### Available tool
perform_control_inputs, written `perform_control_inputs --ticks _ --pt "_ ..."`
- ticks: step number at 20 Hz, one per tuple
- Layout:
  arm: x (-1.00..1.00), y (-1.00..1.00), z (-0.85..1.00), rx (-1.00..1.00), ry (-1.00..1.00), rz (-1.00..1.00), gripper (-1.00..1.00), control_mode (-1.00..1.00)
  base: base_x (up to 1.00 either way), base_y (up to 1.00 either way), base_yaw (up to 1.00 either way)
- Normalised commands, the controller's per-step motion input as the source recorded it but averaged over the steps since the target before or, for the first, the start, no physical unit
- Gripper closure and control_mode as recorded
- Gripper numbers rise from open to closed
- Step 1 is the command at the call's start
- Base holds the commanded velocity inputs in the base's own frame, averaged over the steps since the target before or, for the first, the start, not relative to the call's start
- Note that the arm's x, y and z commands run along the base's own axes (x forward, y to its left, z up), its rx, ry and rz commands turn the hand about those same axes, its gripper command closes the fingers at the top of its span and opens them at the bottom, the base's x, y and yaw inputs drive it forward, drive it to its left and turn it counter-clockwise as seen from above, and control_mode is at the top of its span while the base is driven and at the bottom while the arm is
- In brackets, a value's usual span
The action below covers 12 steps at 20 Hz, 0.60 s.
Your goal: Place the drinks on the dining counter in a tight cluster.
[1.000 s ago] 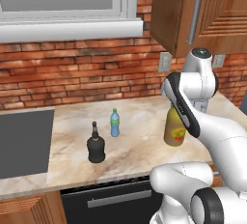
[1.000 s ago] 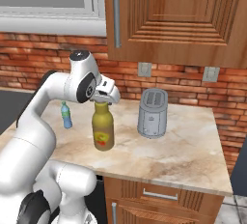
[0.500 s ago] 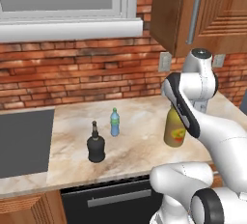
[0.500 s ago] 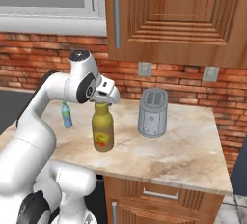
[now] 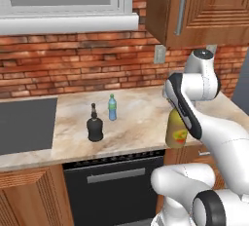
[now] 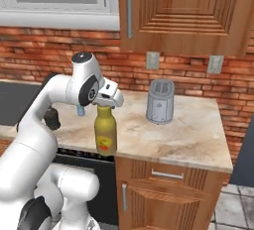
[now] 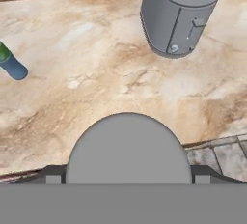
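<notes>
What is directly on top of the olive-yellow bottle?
The closed pincer sits over the olive-yellow bottle, holding its grey cap. The neck is covered.

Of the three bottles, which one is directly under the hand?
The tall olive-yellow bottle: its grey cap sits right beneath the hand. The black bottle and blue bottle stand farther left.

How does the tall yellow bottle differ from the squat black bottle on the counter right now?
The tall yellow bottle is olive-yellow with a red and yellow label; the black bottle is plain and dark. The yellow one is taller and wider, the black one squat with a thin neck. The yellow one hangs from the gripper near the counter's front edge; the black one stands apart to its left. Both are upright.
</notes>
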Motion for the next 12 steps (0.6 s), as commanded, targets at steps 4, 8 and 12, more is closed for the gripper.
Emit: perform_control_inputs --ticks 4,8,12 --pt "0.0 0.0 0.0 0.0 0.0 0.0 1.0 1.0 -0.66 0.09 0.08" --pt "0.0 0.0 0.0 0.0 0.0 0.0 1.0 1.0 -0.64 0.1 0.13" --pt "0.0 0.0 0.0 0.0 0.0 0.0 1.0 1.0 -0.52 0.13 0.38"
